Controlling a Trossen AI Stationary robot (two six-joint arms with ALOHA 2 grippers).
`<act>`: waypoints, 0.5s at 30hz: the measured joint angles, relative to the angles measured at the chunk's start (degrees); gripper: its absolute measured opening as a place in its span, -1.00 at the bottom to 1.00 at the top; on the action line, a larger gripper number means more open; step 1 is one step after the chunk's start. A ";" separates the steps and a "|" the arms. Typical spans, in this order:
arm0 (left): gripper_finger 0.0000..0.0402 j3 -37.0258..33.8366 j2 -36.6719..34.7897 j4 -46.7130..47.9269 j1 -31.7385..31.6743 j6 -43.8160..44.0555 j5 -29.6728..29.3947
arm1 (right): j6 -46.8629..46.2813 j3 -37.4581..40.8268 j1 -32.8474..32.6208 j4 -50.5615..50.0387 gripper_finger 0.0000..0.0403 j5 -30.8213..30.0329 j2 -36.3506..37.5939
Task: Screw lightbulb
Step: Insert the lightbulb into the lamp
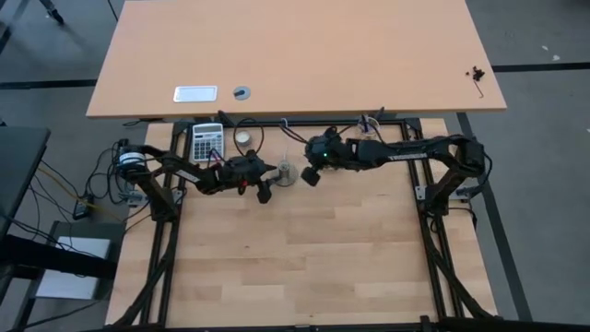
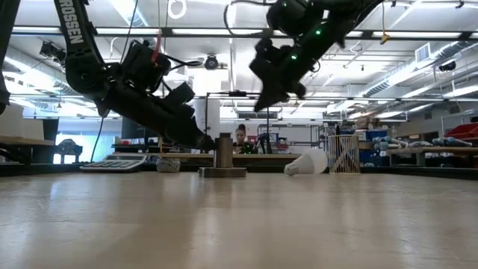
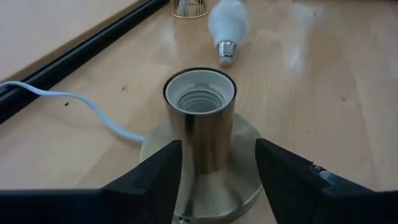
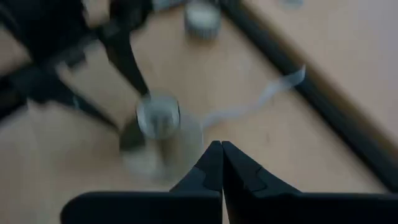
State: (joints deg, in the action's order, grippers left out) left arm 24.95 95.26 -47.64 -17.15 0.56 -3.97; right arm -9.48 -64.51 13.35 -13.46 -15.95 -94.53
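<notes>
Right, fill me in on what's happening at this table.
The left claw is open, its fingers either side of the brass lamp socket, whose threaded mouth is empty. The lightbulb lies on its side on the wooden table just beyond the socket, with nothing gripping it. The right claw is shut and empty, raised above the socket. A white cord runs off from the socket base. So the bulb is not yet picked up or screwed in.

We see the white pear-shaped lightbulb point(image 3: 227, 25) lying on the table point(image 1: 304, 249), just beyond the upright round metal socket point(image 3: 200, 112).
</notes>
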 joint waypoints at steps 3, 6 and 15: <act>-0.01 0.00 0.00 -0.14 0.00 0.81 1.38 | -1.11 0.00 1.82 -7.50 -0.83 3.10 0.98; -0.02 0.00 0.00 -0.61 0.00 1.42 2.37 | 2.28 0.00 3.62 -13.40 -0.69 5.61 1.08; -0.02 0.00 0.00 -0.72 0.20 3.07 7.25 | 17.11 0.00 5.61 -27.76 -0.16 13.00 1.39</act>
State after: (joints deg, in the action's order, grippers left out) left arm 24.95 95.26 -48.36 -16.95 3.63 3.28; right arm 7.63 -64.51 18.95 -41.23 -2.95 -93.14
